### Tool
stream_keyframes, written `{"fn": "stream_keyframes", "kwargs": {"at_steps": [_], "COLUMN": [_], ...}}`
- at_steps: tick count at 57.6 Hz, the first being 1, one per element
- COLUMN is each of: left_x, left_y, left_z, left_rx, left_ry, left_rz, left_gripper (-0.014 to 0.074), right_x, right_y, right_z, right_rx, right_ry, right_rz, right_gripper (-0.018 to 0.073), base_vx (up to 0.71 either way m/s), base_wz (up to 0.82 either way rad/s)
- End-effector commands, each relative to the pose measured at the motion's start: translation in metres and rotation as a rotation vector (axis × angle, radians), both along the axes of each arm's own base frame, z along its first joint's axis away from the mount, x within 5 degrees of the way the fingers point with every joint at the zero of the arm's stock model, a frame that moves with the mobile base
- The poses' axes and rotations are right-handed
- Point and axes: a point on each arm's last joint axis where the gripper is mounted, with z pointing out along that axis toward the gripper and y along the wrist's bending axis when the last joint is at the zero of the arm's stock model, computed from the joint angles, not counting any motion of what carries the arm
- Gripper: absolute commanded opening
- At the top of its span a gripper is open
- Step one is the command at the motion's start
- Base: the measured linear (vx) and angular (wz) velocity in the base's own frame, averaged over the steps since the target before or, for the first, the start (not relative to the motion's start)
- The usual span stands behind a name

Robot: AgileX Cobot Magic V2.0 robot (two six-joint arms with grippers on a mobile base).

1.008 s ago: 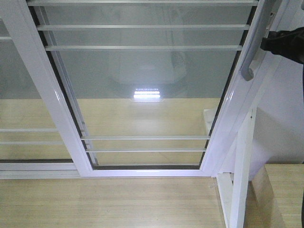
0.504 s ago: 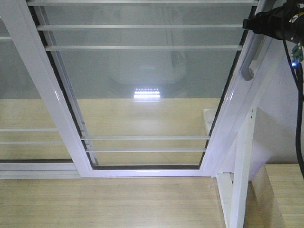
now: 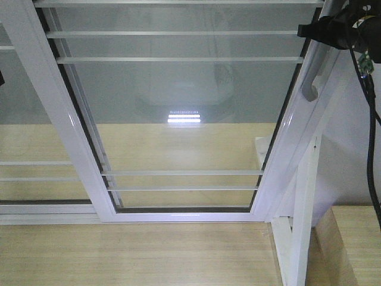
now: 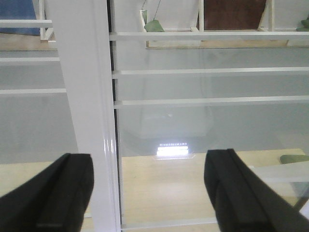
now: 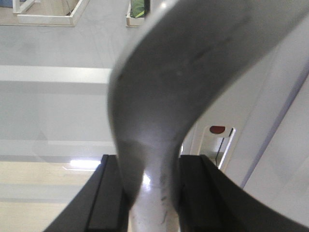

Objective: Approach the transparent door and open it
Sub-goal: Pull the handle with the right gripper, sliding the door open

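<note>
R side: black two-finger right gripper (image 5: 154, 195) is clenched on the grey curved metal pull handle (image 5: 169, 92). In the wrist view both black fingers (image 5: 108, 193) press against the handle's stem, one each side, no gap visible. Jaws stand only as wide as the stem is thick. In the front view this gripper sits top right, on the upper part of the handle, w/ a black cable (image 3: 372, 149) hanging down beside it.

L side: black left gripper (image 4: 147, 193) is released, spread wide, holding nothing. Its two fingers show at the bottom of the wrist view, well apart. A white frame upright (image 4: 89, 96) stands beyond them, btwn the two, nearer the left finger. Can't tell if it touches.

Task thing: the transparent door (image 3: 178, 107), a tall clear-glass panel in a white frame, fills the middle of the front view. It has thin white horizontal bars (image 3: 178, 59) near top & bottom, and the handle is on its right upright. A bright striped light reflection (image 3: 184, 118) shows in the glass.

To the left is a second white-framed glass panel (image 3: 24, 119). Pale wood floor (image 3: 137, 256) lies below. At lower right there's a white post (image 3: 300, 208) and, just beside it, a pale wooden box (image 3: 354, 244).
</note>
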Motion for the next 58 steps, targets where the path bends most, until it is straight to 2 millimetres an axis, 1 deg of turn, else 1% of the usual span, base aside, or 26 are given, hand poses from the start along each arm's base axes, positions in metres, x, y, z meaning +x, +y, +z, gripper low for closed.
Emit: {"fn": "stream_keyframes", "kwargs": {"at_steps": [1,27,37,46,58], "left_x": [0.001,0.001,0.001,0.001,0.001], "left_y": [0.000,0.000,0.000,0.000,0.000], "left_z": [0.019,0.019,0.019,0.018,0.018], "left_rx": [-0.012,-0.012,-0.012,-0.011,-0.011], "left_ry": [-0.111,-0.111,-0.111,-0.106,-0.106], "left_rz": [0.004,0.004,0.004,0.003,0.003], "left_gripper": [0.0577,0.0577,0.0577,0.0577,0.0577], "right_x": [-0.004,-0.012,-0.016,-0.020,-0.023], "right_y": [0.014,0.081,0.101,0.112,0.113], "right_z": [0.043,0.046,0.046,0.046,0.042], "right_rx": [-0.005,-0.023,-0.018,-0.013,-0.005], "right_ry": [-0.180,-0.216,-0.224,-0.218,-0.137], "right_rz": [0.026,0.190,0.236,0.264,0.273], "right_gripper": [-0.0011,-0.0008,-0.0008,-0.0008,-0.0008], "base_vx": [0.00,0.00,0.00,0.00,0.00], "base_wz": [0.00,-0.01,0.00,0.00,0.00]}}
